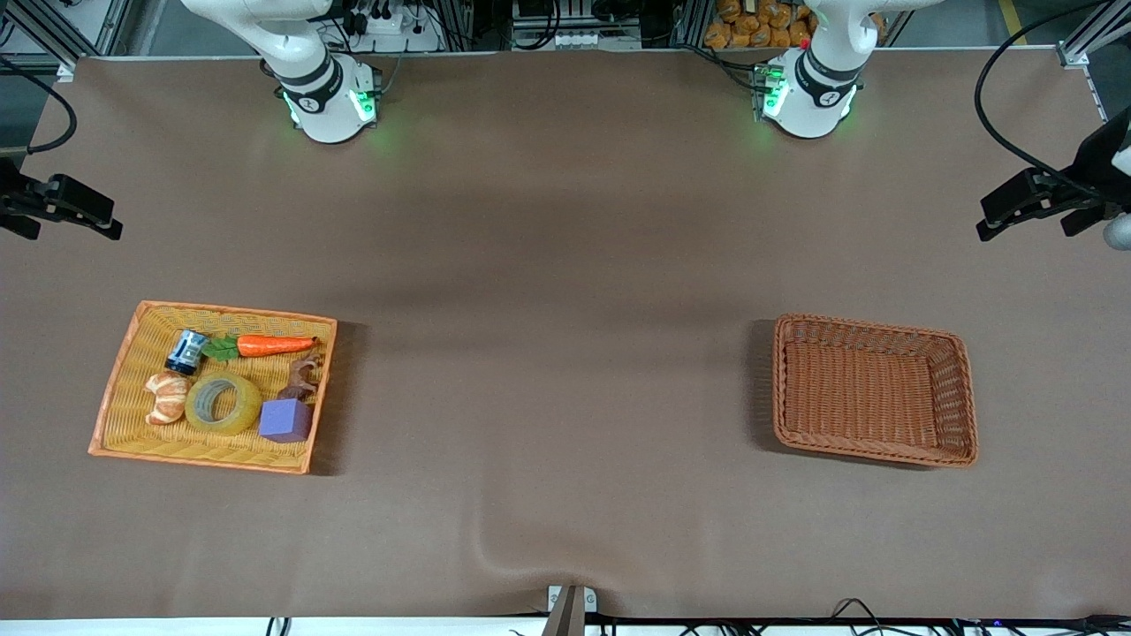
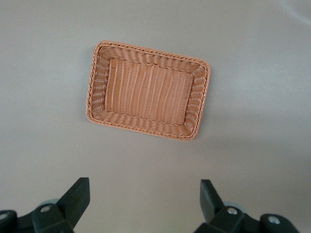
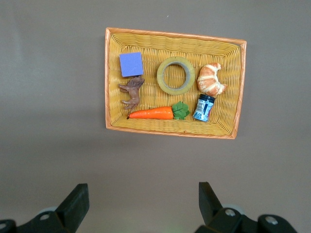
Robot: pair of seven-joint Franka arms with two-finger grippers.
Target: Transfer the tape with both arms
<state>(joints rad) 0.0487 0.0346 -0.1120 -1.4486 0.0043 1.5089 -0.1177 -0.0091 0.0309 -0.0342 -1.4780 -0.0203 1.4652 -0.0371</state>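
Note:
The tape point(image 1: 194, 405), a translucent yellow roll with a grey core, lies flat in the yellow basket point(image 1: 199, 459) toward the right arm's end of the table. It sits between a croissant and a purple cube point(image 1: 285, 420). It also shows in the right wrist view point(image 3: 192, 76). My right gripper point(image 1: 78, 235) point(image 3: 144, 191) is open and empty, high over the table near that basket. My left gripper point(image 1: 1022, 234) point(image 2: 145, 187) is open and empty, high over the table near the brown basket point(image 1: 870, 322).
The yellow basket also holds a carrot point(image 1: 274, 344), a blue can point(image 1: 185, 352) and a brown animal figure point(image 1: 300, 378). The brown basket point(image 2: 150, 52) holds nothing. A ridge in the table cover point(image 1: 495, 556) lies near the front edge.

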